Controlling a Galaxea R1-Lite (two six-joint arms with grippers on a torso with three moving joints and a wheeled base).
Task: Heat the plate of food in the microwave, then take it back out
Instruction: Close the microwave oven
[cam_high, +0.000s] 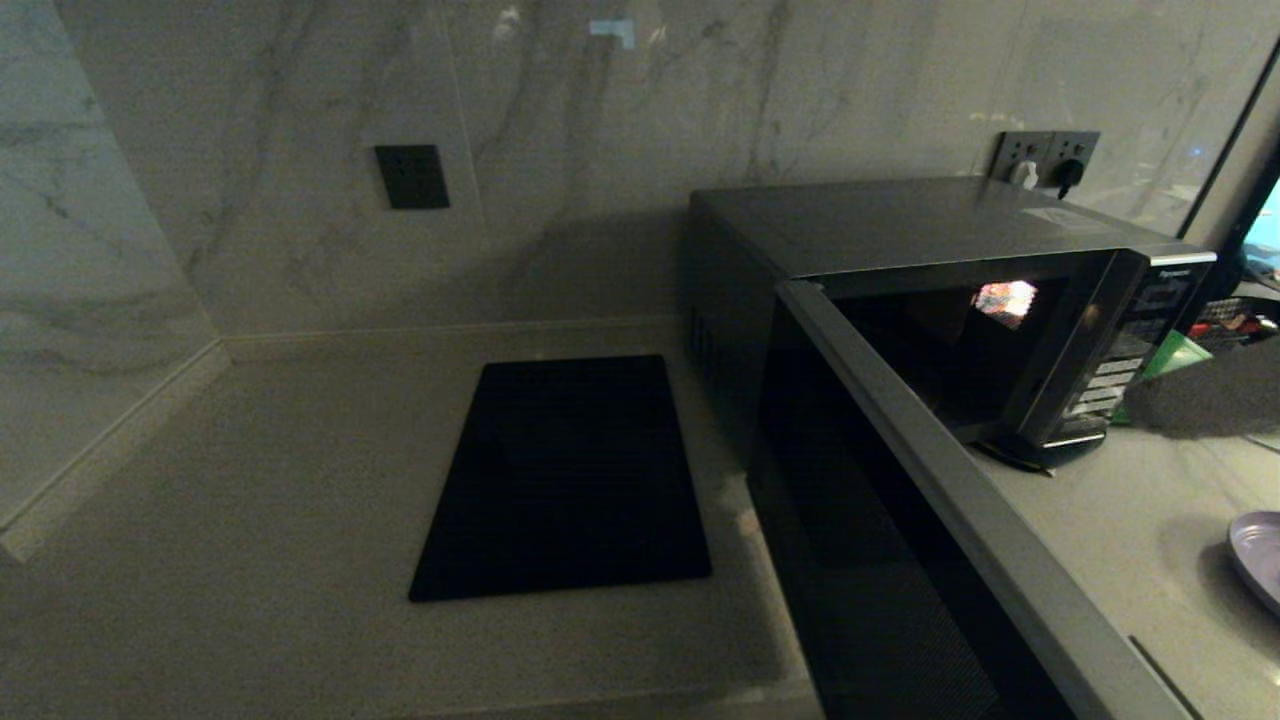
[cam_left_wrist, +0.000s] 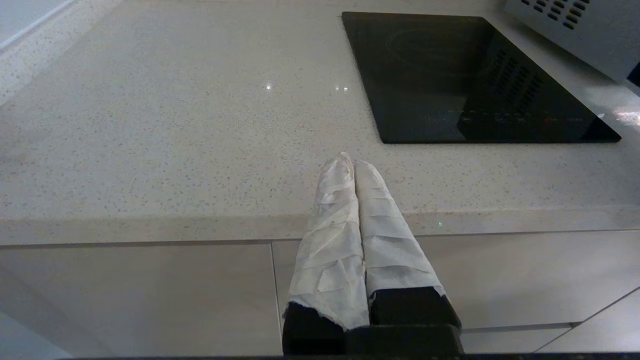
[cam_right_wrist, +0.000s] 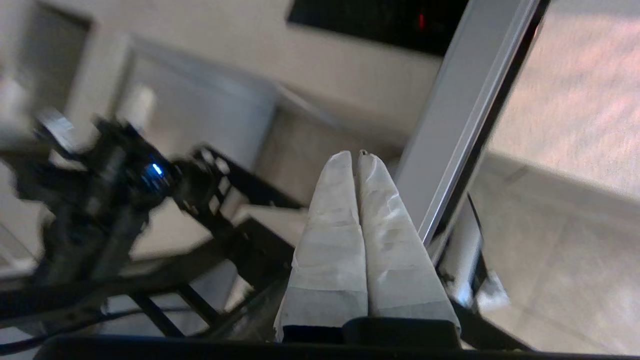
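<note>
The microwave (cam_high: 900, 225) stands at the back right of the counter with its black glass door (cam_high: 880, 520) swung wide open toward me; the cavity is dark. Its grey vented side (cam_left_wrist: 590, 30) shows in the left wrist view. Only a lavender sliver of the plate (cam_high: 1260, 555) shows on the counter at the far right edge; no food is visible on it. My right gripper (cam_right_wrist: 354, 156) is shut on nothing, close beside the silver edge of the door (cam_right_wrist: 465, 125). My left gripper (cam_left_wrist: 352, 161) is shut and empty, low at the counter's front edge. Neither arm shows in the head view.
A flat black cooktop panel (cam_high: 565, 480) (cam_left_wrist: 465, 75) lies in the counter left of the microwave. A green object (cam_high: 1170, 360) sits right of the microwave, below wall sockets (cam_high: 1045, 158). A black frame structure (cam_right_wrist: 100, 200) is beneath the right gripper.
</note>
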